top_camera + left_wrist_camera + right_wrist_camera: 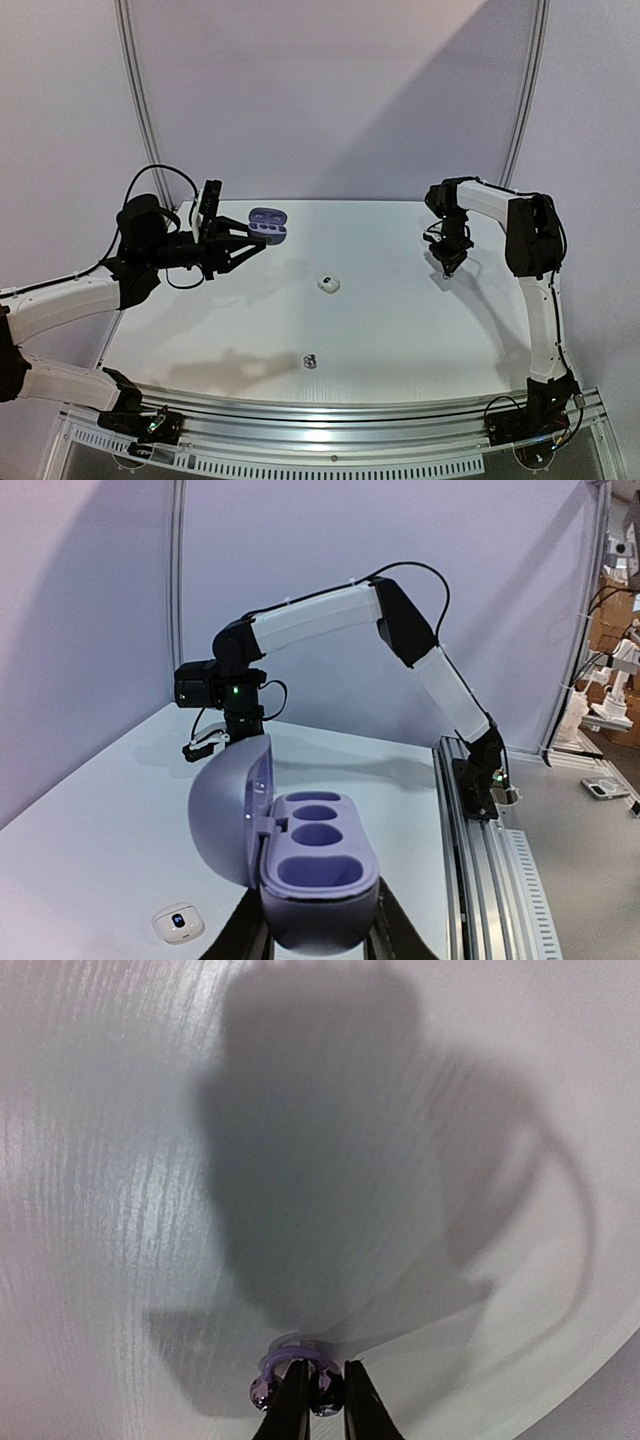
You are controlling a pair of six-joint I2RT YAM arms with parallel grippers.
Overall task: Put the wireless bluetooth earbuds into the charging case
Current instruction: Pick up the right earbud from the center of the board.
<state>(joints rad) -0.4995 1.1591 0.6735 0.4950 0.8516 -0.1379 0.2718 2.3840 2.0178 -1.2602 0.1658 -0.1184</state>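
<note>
While the left claw (248, 240) reaches in from the left side, it is closed around the lower shell of a lavender charging case (315, 920) and holds it in the air above the table (400, 330). The case lid stands swung open. The left wrist view shows its moulded hollows, all empty.

Right of the case and a little nearer the arm bases, a small white device (328, 283) lies on the table. A smaller grey earbud (310, 361) lies right of the case too, but much nearer the front edge. The two are well apart from each other and from the case.

Well to the right of the case, the right claw (320, 1400) points down, close to the table. Its fingers are almost together. A tiny dark earbud (285, 1370) with a pale purple ring sits pinched between them. I cannot tell whether it is lifted or touching the surface.

These earbuds look very light, hard and glossy, so they are likely to slip or roll under a careless pinch. A grip across the rounded body, with fingertips on opposite sides, seems safest, and little force should be needed. The case looks like rigid plastic, with its hinge as the weak spot. Holding the lower shell, as the left claw does, leaves the hollows clear for dropping an earbud in.
</note>
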